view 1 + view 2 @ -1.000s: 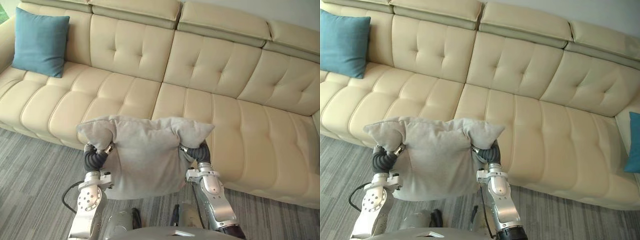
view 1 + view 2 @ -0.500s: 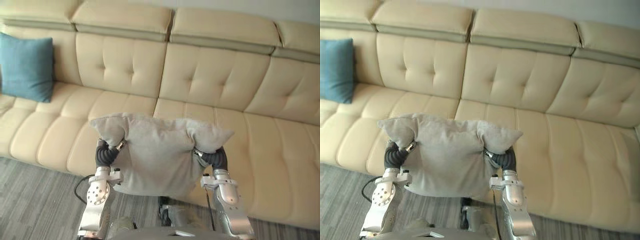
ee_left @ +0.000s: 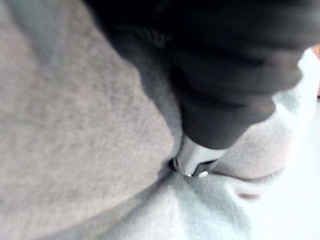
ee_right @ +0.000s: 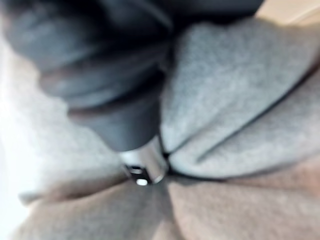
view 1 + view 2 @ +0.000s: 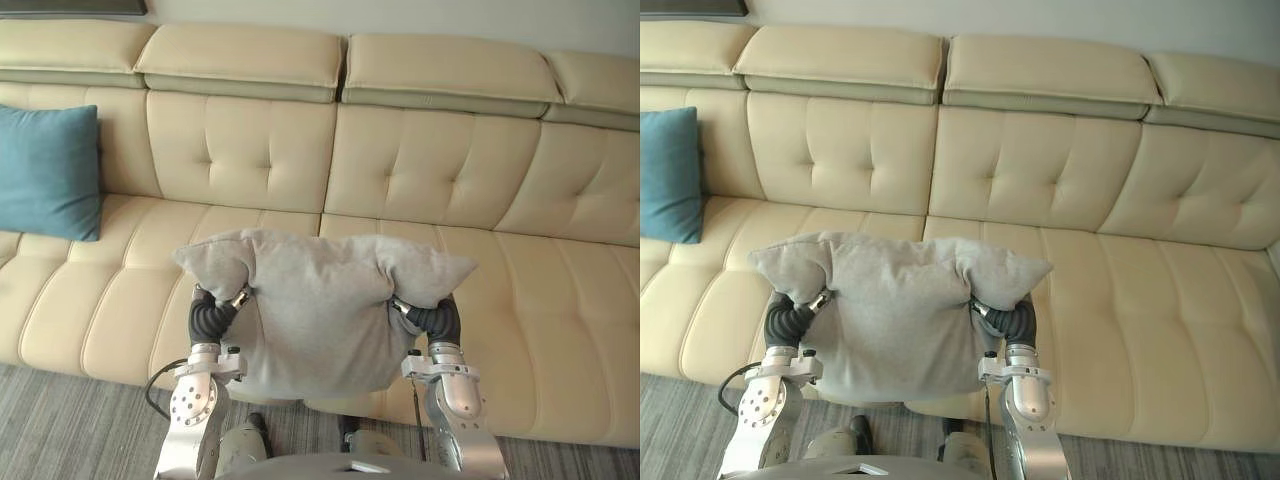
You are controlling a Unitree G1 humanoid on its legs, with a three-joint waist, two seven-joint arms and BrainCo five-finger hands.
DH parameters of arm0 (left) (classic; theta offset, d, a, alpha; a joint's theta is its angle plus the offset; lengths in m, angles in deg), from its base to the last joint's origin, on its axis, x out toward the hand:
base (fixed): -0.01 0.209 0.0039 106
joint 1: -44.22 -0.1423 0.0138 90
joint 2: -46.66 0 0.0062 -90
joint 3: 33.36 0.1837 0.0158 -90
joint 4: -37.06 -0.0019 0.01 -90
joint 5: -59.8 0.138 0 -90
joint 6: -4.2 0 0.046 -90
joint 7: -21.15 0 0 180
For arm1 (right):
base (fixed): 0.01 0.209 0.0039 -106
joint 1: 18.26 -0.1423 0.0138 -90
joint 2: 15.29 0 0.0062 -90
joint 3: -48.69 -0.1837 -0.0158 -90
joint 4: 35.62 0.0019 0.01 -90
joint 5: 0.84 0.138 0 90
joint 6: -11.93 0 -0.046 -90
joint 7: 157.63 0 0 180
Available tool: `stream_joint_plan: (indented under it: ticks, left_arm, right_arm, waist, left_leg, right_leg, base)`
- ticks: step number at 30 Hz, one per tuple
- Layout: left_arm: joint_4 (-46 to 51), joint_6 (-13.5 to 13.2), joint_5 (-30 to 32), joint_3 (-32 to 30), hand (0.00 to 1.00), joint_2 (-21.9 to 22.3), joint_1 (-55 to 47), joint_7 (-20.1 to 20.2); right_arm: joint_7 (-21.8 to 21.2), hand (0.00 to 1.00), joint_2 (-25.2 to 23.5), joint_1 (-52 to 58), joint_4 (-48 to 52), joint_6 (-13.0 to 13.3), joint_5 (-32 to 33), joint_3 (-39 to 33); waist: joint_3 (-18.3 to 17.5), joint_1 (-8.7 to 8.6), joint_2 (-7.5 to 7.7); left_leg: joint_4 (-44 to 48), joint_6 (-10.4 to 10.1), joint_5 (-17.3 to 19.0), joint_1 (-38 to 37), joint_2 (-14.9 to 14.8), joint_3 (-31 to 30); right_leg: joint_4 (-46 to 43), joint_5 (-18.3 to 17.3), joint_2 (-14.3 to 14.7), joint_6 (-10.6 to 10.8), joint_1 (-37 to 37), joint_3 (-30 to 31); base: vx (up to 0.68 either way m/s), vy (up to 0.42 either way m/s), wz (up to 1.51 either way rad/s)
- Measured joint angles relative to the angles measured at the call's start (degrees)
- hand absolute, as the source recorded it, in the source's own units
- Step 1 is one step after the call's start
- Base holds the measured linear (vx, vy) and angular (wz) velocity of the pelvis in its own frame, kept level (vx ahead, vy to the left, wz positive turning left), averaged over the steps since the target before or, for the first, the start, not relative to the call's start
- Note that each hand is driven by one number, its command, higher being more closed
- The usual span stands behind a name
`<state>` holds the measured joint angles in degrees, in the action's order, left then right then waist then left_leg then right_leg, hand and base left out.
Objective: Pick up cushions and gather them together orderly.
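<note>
At the far left a teal cushion stands on the sofa seat, leaning against the backrest. Its left side is cut off by the picture edge. It is square, with a matte woven cover and sharp corners.

The sofa is cream and smooth like leather. It has buttoned tufts in the back panels, padded headrests along the top and seats stitched into long plump strips. Both of its ends run out of the picture. Below it lies a floor of grey carpet streaked in bands.

The left hand comes up at the lower left, its dark ribbed cover pushed into the side of the grey cushion. In the left wrist view the left hand shows the cover and a small silver part, and the rest is sunk in a fold of grey cloth. Whether it is spread or clamped cannot be told.

The grey cushion is held up between both hands in front of the middle of the sofa, over the front of the seat and clear of the teal one. Its cover is soft and felt-like. It is pinched in at both sides, so the upper corners bulge out above the wrists.

The right hand presses into the opposite side. In its wrist view the right hand is likewise buried in a crease of the cushion, so its grip cannot be told.
</note>
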<state>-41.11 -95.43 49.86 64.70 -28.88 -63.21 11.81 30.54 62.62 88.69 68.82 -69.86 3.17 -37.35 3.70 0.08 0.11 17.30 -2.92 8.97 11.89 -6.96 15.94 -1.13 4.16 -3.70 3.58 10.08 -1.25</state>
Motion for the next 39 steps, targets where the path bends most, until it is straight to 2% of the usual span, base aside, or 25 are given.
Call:
stream_joint_plan:
  ticks: [7, 12, 14, 16, 18, 20, 21, 22, 23, 24, 26, 29, 31, 33, 36, 37, 39]
  left_arm:
    - [-3.3, 0.0, 0.0, 0.0, 1.0, -1.8, 1.8, -0.1]
    - [-4.8, 0.1, 0.9, -0.6, 1.0, -2.0, 8.7, -3.4]
    - [-7.4, 0.1, 3.3, -0.8, 1.0, -2.8, 15.1, -6.3]
    - [-9.4, 0.3, 6.4, -1.2, 1.0, -4.6, 24.7, -10.4]
    - [-10.9, 0.3, 8.0, -1.4, 1.0, -5.8, 32.7, -13.7]
    - [-14.0, 0.5, 8.0, -2.1, 1.0, -8.3, 44.3, -19.1]
    - [-15.0, 0.5, 8.0, -2.4, 1.0, -8.7, 46.7, -19.9]
    - [-18.4, 0.5, 7.9, -3.3, 1.0, -9.7, 53.2, -21.8]
    - [-19.0, 0.5, 7.9, -3.4, 1.0, -10.0, 54.3, -22.0]
    - [-22.9, 0.6, 7.9, -3.4, 1.0, -12.4, 61.2, -23.0]
    - [-26.1, 1.0, 7.9, -3.4, 1.0, -14.9, 69.4, -23.7]
    - [-30.7, 1.8, 7.9, -4.2, 1.0, -17.8, 80.6, -24.3]
    - [-33.1, 2.4, 8.0, -4.7, 1.0, -17.8, 85.6, -24.1]
    - [-35.8, 3.1, 8.1, -4.8, 1.0, -17.6, 91.3, -23.9]
    - [-36.1, 3.1, 8.0, -5.8, 1.0, -17.5, 93.2, -23.3]
    - [-36.6, 3.1, 8.0, -5.8, 1.0, -17.5, 93.8, -22.8]
    - [-38.0, 3.1, 7.9, -5.8, 1.0, -17.4, 95.0, -22.2]
  right_arm:
    - [0.0, 1.0, 0.1, -4.5, -7.1, -0.3, -2.3, -0.1]
    - [2.6, 1.0, 0.1, -11.4, -8.5, -0.7, -4.4, -0.1]
    - [4.7, 1.0, 0.1, -16.0, -9.9, -0.7, -4.6, 0.1]
    - [8.1, 1.0, -0.1, -23.8, -10.7, -0.7, -6.2, 0.1]
    - [11.6, 1.0, -0.1, -30.6, -10.8, -0.7, -6.4, 0.0]
    - [17.9, 1.0, -1.2, -40.9, -10.9, -1.0, -6.9, -0.3]
    - [19.2, 1.0, -1.4, -43.0, -11.1, -1.0, -7.3, -0.5]
    - [22.0, 1.0, -1.5, -49.0, -11.9, -1.1, -8.9, -1.4]
    - [22.5, 1.0, -1.5, -50.1, -12.2, -1.1, -9.0, -1.6]
    - [24.8, 1.0, -1.4, -57.2, -15.2, -1.2, -9.6, -2.8]
    - [27.1, 1.0, -1.1, -64.3, -16.7, -1.5, -10.9, -4.7]
    - [30.1, 1.0, -1.0, -72.6, -18.2, -2.6, -11.1, -5.9]
    - [31.4, 1.0, -0.8, -76.7, -21.1, -3.2, -11.1, -7.9]
    - [32.2, 1.0, 1.6, -82.8, -23.8, -4.7, -11.1, -9.6]
    - [32.1, 1.0, 4.0, -87.1, -24.4, -5.8, -11.2, -9.8]
    - [32.1, 0.0, 4.9, -88.2, -24.5, -6.3, -11.2, -10.0]
    - [32.0, 0.0, 6.3, -89.9, -24.5, -7.4, -11.1, -11.0]
  waist:
    - [0.2, -0.23, 0.46]
    - [0.7, -0.89, 0.99]
    - [1.5, -0.56, 0.87]
    - [2.6, -0.21, 0.32]
    - [4.9, 0.5, -0.21]
    - [5.3, 1.5, -0.43]
    - [5.5, 1.7, -0.52]
    - [6.9, 2.2, -1.08]
    - [7.4, 2.2, -1.14]
    - [8.4, 2.17, -1.12]
    - [9.5, 2.02, -1.16]
    - [12.5, 2.05, -1.13]
    - [12.5, 1.53, -1.11]
    - [14.1, 1.46, -1.17]
    - [15.2, 1.63, -1.19]
    - [15.2, 1.73, -1.16]
    - [15.3, 1.85, -1.13]
  left_leg:
    - [-0.4, 0.8, 0.6, 1.1, 0.7, 2.1]
    - [3.3, 1.5, 1.7, 5.4, 0.1, 4.0]
    - [5.7, 1.8, 2.4, 7.5, -0.6, 4.6]
    - [10.4, 2.4, 3.5, 12.7, -2.2, 4.8]
    - [12.8, 2.8, 3.9, 16.1, -3.2, 4.7]
    - [15.2, 3.3, 3.5, 22.9, -3.9, 4.9]
    - [15.4, 3.4, 3.4, 24.0, -3.9, 4.8]
    - [15.5, 3.6, 2.9, 25.6, -3.7, 4.7]
    - [15.4, 3.7, 2.7, 25.7, -3.7, 4.6]
    - [14.6, 3.9, 1.6, 27.3, -3.2, 4.6]
    - [13.2, 4.2, -0.4, 29.9, -2.3, 4.5]
    - [11.1, 3.5, -2.5, 32.7, -1.9, 3.3]
    - [10.5, 3.2, -3.6, 35.0, -2.0, 2.0]
    - [8.5, 2.7, -5.4, 36.5, -1.6, 0.6]
    - [5.9, 2.0, -7.6, 37.9, -1.2, -0.9]
    - [4.6, 1.7, -8.6, 38.7, -0.8, -1.8]
    - [2.7, 1.3, -10.4, 40.5, -0.5, -3.2]
  right_leg:
    - [3.9, 2.8, 0.1, 0.0, 2.0, 4.4]
    - [5.0, 6.0, 0.3, 0.4, 5.9, 7.4]
    - [4.8, 6.6, 0.5, 0.5, 7.4, 8.4]
    - [3.6, 7.6, 1.3, 0.3, 11.4, 8.6]
    - [1.6, 7.9, 1.7, 0.2, 14.5, 8.6]
    - [-0.9, 8.3, 1.8, -0.5, 21.7, 8.3]
    - [-1.1, 8.6, 1.8, -0.5, 22.7, 8.3]
    - [-1.3, 9.0, 1.5, -0.2, 24.2, 8.2]
    - [-1.3, 9.2, 1.4, -0.2, 24.3, 8.1]
    - [-1.1, 9.9, 0.8, -0.4, 26.1, 7.8]
    - [0.2, 11.4, -0.1, -0.1, 28.3, 6.9]
    - [2.2, 13.7, -0.2, 0.4, 30.3, 5.8]
    - [2.2, 14.0, -0.1, 0.1, 32.0, 4.3]
    - [2.1, 14.0, -0.1, 0.0, 33.4, 2.6]
    - [1.9, 13.8, -0.2, -0.3, 34.9, 0.9]
    - [1.7, 13.6, -0.2, -0.6, 35.8, 0.3]
    - [1.3, 13.2, -0.2, -1.1, 37.8, -1.4]
  base:
    - [-0.05, 0.039, -0.32]
    - [-0.12, -0.039, -0.32]
    - [-0.18, -0.044, -0.2]
    - [-0.22, -0.055, -0.18]
    - [-0.27, -0.068, -0.13]
    - [-0.28, -0.071, -0.09]
    - [-0.21, -0.071, 0.03]
    - [-0.13, -0.053, 0.08]
    - [-0.13, -0.059, 0.16]
    - [-0.06, -0.042, 0.15]
    - [-0.01, -0.06, 0.29]
    - [0.01, -0.059, 0.21]
    - [0.0, -0.052, 0.33]
    - [-0.02, -0.062, 0.4]
    - [-0.01, -0.041, 0.36]
    - [-0.01, -0.042, 0.41]
    - [-0.02, -0.05, 0.44]
